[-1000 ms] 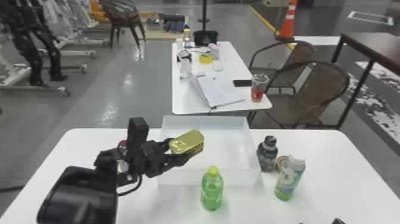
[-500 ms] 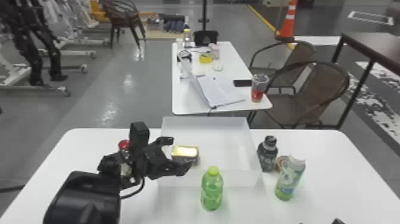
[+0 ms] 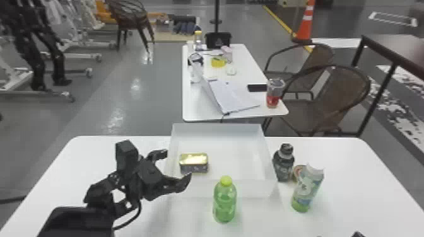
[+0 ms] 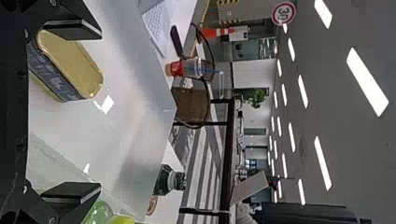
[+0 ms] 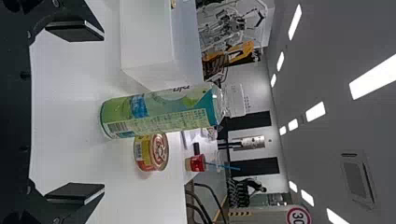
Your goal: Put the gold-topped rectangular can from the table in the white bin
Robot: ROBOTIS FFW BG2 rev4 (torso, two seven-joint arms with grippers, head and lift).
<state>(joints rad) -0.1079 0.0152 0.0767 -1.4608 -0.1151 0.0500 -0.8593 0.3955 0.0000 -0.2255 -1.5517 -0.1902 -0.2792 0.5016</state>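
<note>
In the head view my left gripper (image 3: 179, 167) stands open at the left side of the white bin (image 3: 220, 187). The gold-topped can (image 3: 193, 163) rests upright inside the bin, near its left wall, just beyond the fingertips. From the left wrist, the open gripper (image 4: 100, 109) has the can (image 4: 70, 65) on the bin floor near one finger, not held. My right gripper (image 5: 102, 114), in its wrist view, is parked open over the table, facing a green-and-white bottle (image 5: 159, 112).
A green bottle (image 3: 225, 201) stands in front of the bin. To the bin's right are a dark bottle (image 3: 283, 164), a round can (image 3: 299, 172) and the green-and-white bottle (image 3: 306, 189). Another table (image 3: 195, 112) stands behind.
The left gripper has opened and let go of the can, then drawn back left. The can has gone from between the fingers down into the bin.
</note>
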